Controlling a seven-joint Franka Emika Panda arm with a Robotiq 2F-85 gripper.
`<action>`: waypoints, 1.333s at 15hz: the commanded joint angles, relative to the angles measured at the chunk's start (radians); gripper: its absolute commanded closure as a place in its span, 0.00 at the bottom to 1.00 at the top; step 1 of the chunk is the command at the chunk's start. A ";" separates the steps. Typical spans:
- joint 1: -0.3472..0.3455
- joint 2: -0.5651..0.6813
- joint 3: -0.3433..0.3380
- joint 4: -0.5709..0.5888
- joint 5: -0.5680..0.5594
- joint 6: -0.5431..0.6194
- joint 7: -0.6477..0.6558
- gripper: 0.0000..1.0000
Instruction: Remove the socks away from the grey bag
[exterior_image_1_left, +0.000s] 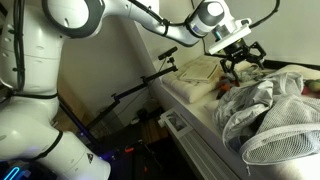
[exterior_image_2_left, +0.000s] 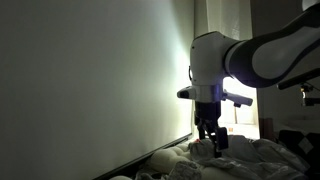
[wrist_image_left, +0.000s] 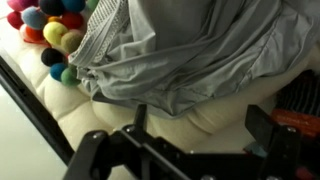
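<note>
The grey bag (exterior_image_1_left: 272, 108), a big pale sack with a white mesh panel, lies crumpled on the cream-covered surface; in the wrist view the grey bag (wrist_image_left: 200, 45) fills the top. My gripper (exterior_image_1_left: 241, 66) hangs open just above the surface beside the bag's far end, with nothing between its fingers. In the wrist view my gripper (wrist_image_left: 201, 113) frames bare cream fabric. The socks (wrist_image_left: 298, 117) show as a red-orange and dark patch at the right edge, outside the right finger (wrist_image_left: 264, 122). A small reddish spot, the socks (exterior_image_1_left: 226, 88), lies below the gripper. In the dim exterior view the gripper (exterior_image_2_left: 210, 140) points down.
A flat cream cloth (exterior_image_1_left: 195, 70) lies to the left of the gripper. A cluster of coloured balls (wrist_image_left: 45, 25) sits next to the bag's edge. The surface's edge (exterior_image_1_left: 190, 110) drops off toward the robot base; a dark stand (exterior_image_1_left: 140, 88) is beside it.
</note>
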 joint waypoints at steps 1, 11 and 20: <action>-0.021 -0.064 0.003 -0.088 0.019 0.025 0.010 0.00; -0.084 -0.303 -0.016 -0.426 0.006 0.310 0.058 0.00; -0.118 -0.331 -0.023 -0.468 0.006 0.305 0.046 0.00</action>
